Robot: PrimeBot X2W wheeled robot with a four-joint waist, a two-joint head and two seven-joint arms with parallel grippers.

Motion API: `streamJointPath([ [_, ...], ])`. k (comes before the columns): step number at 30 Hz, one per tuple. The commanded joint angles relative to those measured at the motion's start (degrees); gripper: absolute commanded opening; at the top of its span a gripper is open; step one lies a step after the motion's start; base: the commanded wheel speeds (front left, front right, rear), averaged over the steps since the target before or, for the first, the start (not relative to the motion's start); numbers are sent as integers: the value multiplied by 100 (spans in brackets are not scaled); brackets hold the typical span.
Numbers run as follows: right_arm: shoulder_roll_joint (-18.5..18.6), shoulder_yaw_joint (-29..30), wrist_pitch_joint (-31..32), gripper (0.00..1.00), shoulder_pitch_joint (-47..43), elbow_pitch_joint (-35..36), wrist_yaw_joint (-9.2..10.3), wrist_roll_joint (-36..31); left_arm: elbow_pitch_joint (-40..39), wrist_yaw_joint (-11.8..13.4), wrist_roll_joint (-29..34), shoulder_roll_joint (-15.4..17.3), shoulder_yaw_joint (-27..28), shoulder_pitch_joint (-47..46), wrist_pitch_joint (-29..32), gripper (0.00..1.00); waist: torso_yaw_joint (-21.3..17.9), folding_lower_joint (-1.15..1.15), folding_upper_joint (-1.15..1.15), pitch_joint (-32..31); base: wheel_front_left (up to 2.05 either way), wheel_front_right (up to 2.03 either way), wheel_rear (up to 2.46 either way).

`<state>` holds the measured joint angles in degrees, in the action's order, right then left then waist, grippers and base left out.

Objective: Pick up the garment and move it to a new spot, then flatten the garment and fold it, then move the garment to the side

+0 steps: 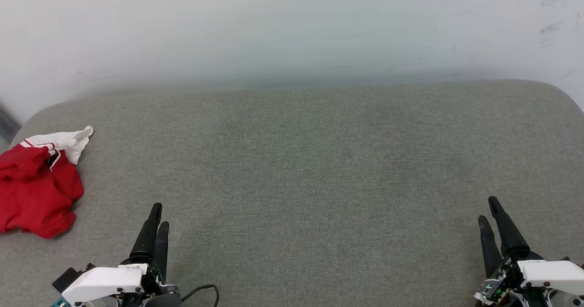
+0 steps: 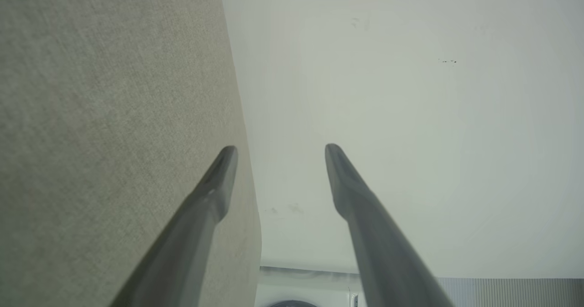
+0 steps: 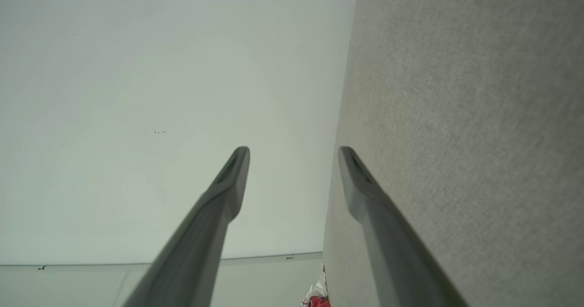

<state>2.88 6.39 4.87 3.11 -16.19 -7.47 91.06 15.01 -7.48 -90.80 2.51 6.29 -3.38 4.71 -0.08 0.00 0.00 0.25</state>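
The garment (image 1: 39, 184) is a red shirt with a white, red-striped sleeve, crumpled in a heap at the far left edge of the grey padded surface (image 1: 319, 161). A small bit of the garment (image 3: 317, 295) also peeks in at the bottom of the right wrist view. My left gripper (image 1: 157, 215) hovers at the lower left, to the right of the heap and apart from it. In its own view the left gripper (image 2: 280, 149) stands open and holds nothing. My right gripper (image 1: 488, 209) is at the lower right, far from the shirt, and in its own view the right gripper (image 3: 294, 152) is open and bare.
A pale wall (image 1: 292, 28) rises behind the grey surface. The surface has rounded back corners and drops off at the left beside the garment. A black cable (image 1: 200, 291) loops by the left wrist.
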Motion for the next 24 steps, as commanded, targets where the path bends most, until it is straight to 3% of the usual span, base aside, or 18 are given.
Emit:
streamJointPath([
  [1,6,17,-73,100,73,140,-1,-97,-170,0,133,19,40,-60,-67,100,-2,0,0,2,0,0,0],
  [8,6,83,-237,100,44,306,-1,-656,-362,91,759,21,133,-56,-229,100,-5,0,0,13,0,0,0],
  [24,6,-54,-624,100,-73,949,-2,-2705,-1055,822,2747,27,-139,74,-615,100,-4,0,0,43,0,0,0],
])
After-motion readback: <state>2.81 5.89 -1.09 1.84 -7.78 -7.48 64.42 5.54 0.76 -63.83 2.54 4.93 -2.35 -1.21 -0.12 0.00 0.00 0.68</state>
